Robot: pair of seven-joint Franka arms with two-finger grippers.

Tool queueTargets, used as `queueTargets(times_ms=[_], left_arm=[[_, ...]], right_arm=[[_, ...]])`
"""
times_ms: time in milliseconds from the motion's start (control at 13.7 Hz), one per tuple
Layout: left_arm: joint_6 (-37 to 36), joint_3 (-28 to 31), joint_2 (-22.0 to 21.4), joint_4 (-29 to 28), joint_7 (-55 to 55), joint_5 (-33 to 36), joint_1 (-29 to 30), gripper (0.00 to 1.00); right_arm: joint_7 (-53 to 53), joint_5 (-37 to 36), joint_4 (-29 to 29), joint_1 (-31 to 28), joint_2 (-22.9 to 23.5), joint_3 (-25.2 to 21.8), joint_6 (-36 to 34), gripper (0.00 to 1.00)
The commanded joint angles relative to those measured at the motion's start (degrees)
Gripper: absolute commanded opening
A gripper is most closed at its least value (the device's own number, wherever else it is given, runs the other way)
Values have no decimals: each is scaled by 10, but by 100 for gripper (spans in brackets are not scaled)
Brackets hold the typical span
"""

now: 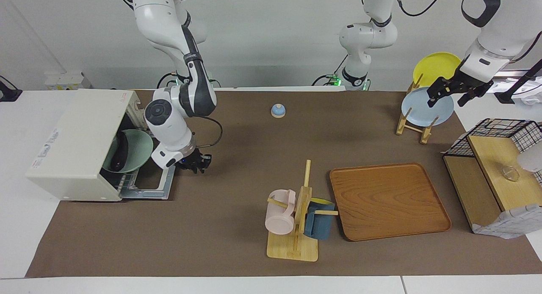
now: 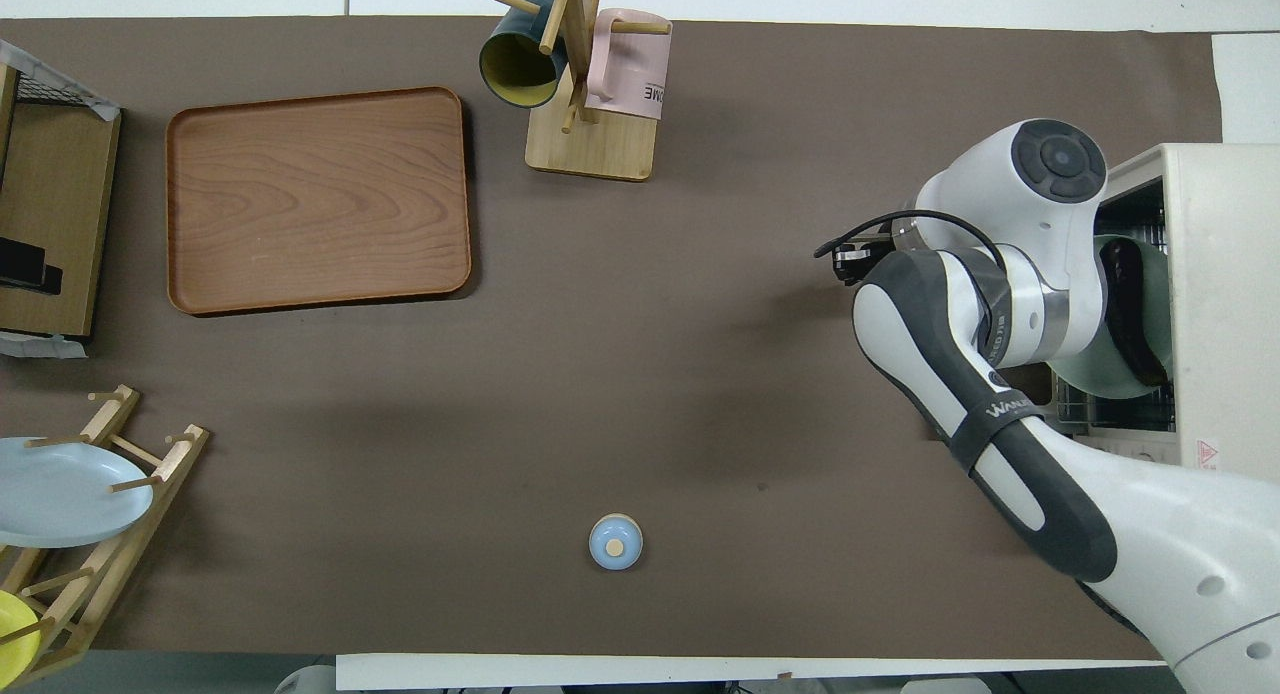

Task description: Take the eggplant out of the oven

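The cream-white oven [image 1: 80,141] stands at the right arm's end of the table, and it also shows in the overhead view [image 2: 1225,274]. Its door [image 1: 167,181] is dropped open and lies flat. Inside, the dark eggplant [image 1: 120,152] lies on a pale green plate [image 1: 139,150]; both show from above, the eggplant [image 2: 1130,309] on the plate [image 2: 1100,374]. My right gripper [image 1: 195,162] hangs low in front of the oven, beside the open door's outer edge, with nothing seen in it. My left gripper [image 1: 446,100] is open and empty, up over the plate rack.
A small blue bell [image 1: 277,111] stands near the robots at mid-table. A mug tree [image 1: 296,217] with a pink and a blue mug and a wooden tray [image 1: 387,201] lie farther out. A plate rack [image 1: 417,120] and wire basket [image 1: 495,167] stand at the left arm's end.
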Motion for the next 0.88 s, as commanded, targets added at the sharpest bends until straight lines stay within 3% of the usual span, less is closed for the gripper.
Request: queueTargets(times_ms=[0,220,585,659,732,805], left_arm=[[-9,-3,-5,1,4,2,7,100],[-9,-3,-5,2,4,2,7,100],[-9,-3,-5,1,4,2,7,100],[-9,-3,-5,1,4,2,7,100],[-9,-3,-5,1,4,2,7,100],[-9,-3,-5,2,4,2,7,100]], right_arm=[[-1,-63,0,-45,-66,-7,-83,56],[1,-126,-20,-94,-80,-6,-109,59],[-14,-138,-95,-121,-91,-6,-27,55],[-27,-158,-100,-121,-89,-6,-13,48],[-46,-185,-101,-121,-88,-5,-11,34],[-53,-206,-99,-115,-87,-5,-15,14]])
